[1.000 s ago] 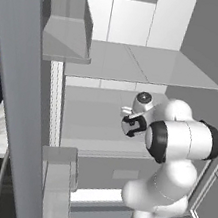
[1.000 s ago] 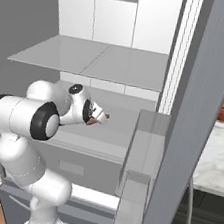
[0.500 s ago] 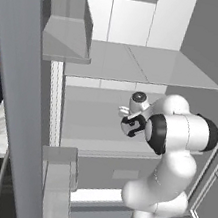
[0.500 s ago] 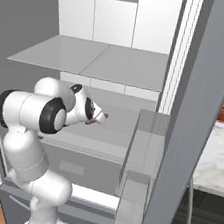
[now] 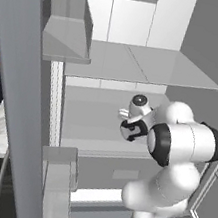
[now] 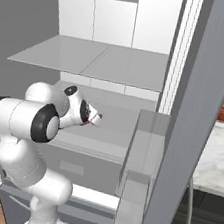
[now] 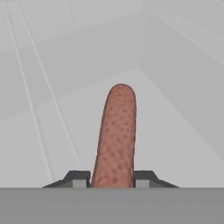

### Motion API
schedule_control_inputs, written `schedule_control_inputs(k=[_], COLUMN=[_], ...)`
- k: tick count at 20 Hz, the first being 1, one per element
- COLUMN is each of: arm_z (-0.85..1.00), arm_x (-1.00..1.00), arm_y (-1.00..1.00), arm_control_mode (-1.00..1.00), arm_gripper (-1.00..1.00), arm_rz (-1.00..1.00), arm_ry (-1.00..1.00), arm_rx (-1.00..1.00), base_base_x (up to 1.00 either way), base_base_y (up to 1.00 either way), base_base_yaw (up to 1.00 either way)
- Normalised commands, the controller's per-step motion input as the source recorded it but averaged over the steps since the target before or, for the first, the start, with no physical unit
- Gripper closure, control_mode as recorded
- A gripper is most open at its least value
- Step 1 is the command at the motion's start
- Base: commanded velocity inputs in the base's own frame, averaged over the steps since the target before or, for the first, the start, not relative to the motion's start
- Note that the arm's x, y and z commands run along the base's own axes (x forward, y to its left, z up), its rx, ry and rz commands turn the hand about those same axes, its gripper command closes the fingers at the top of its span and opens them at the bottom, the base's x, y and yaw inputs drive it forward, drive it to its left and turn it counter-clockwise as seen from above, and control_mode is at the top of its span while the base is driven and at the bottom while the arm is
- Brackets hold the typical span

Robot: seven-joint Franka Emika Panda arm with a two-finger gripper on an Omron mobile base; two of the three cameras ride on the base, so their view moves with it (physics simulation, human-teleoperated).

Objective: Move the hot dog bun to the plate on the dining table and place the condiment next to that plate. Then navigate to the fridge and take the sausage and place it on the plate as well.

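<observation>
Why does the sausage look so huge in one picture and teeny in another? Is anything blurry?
In the hand view the sausage sits right at the camera between the end effector tips, so it looms large and a little soft. In the right base view it's a tiny reddish tip. Both base views are evenly lit, without glare.

White robot arm (image 5: 173,158) reaches into an open grey fridge (image 5: 135,85), its hand over the middle shelf (image 5: 88,122).
</observation>
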Motion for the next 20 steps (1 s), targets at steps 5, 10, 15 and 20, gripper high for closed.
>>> schedule_control_inputs(k=[5,10,15,20], arm_z=[0.87,1.0,0.98,0.56], arm_x=[-1.0,-0.82,-0.55,-0.75], arm_y=[-0.01,0.01,0.11,0.11], arm_control_mode=[-1.0,-1.0,-1.0,-1.0], arm_gripper=[1.0,1.0,1.0,1.0], arm_rz=[0.17,0.15,0.07,0.02], arm_ry=[0.02,0.16,0.22,0.16], arm_rx=[0.11,0.01,-0.03,-0.06], base_base_x=[0.0,0.0,0.0,0.0], base_base_y=[0.0,0.0,0.0,0.0], base_base_yaw=[0.0,0.0,0.0,0.0])
